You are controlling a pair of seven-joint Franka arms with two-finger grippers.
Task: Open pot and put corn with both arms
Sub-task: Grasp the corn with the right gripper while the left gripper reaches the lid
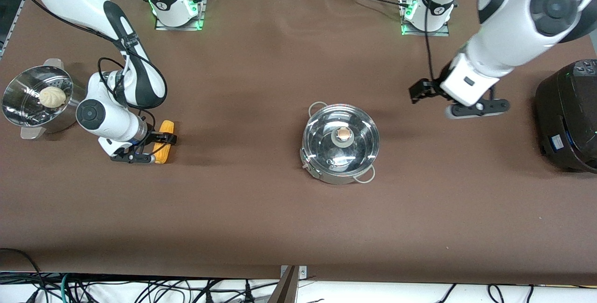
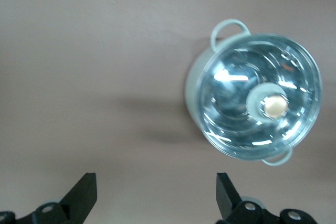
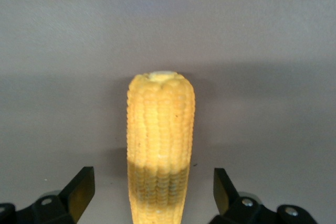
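Observation:
The steel pot [image 1: 326, 172] stands mid-table with its glass lid [image 1: 354, 149] on, round knob [image 1: 343, 134] up. In the left wrist view the pot [image 2: 195, 85] shows off to one side with the lid's knob [image 2: 275, 106]. My left gripper [image 1: 475, 107] [image 2: 156, 187] hangs open and holds nothing, over bare table between the pot and the black cooker. The yellow corn [image 1: 164, 143] [image 3: 160, 140] lies on the table toward the right arm's end. My right gripper [image 1: 157, 149] [image 3: 152, 182] is low over it and open, one finger on each side, with gaps to the cob.
A perforated steel steamer basket [image 1: 18, 107] holding a white bun [image 1: 51, 96] stands at the right arm's end of the table. A large black cooker [image 1: 569, 116] sits at the left arm's end. Brown tabletop [image 1: 242, 210] stretches toward the front camera.

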